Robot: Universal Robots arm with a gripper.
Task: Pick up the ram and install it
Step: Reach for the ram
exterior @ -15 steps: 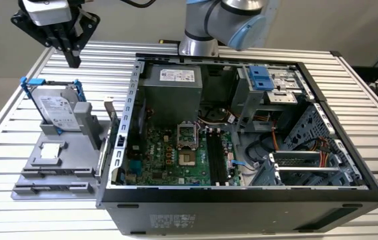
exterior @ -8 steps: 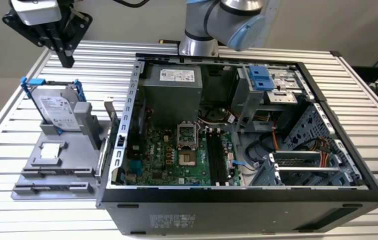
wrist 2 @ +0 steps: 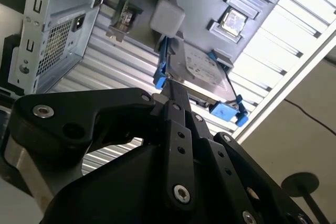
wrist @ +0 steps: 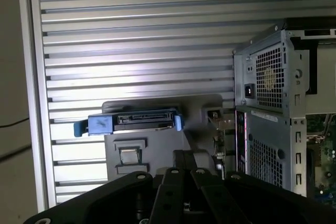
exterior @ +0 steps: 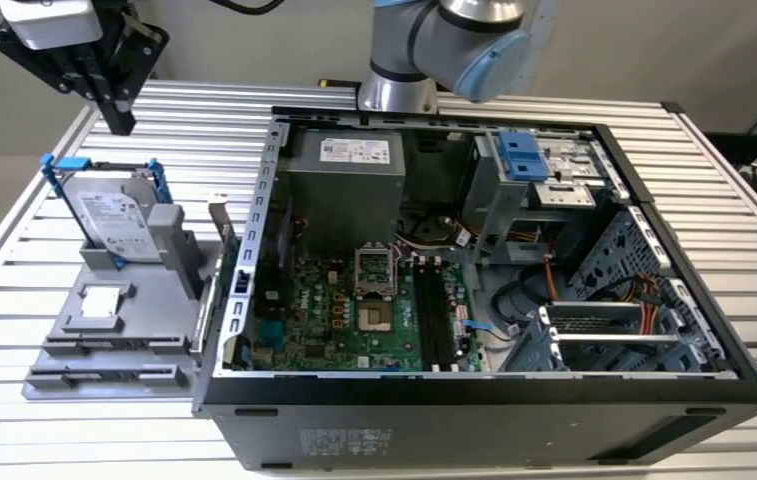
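Ram, narrow dark circuit-board stick: we judge it standing on edge in grey plastic holder tray, just beside open black computer case. Black two-finger gripper hangs well above tray, closed, empty. We advise approaching squarely and gripping the flat faces.
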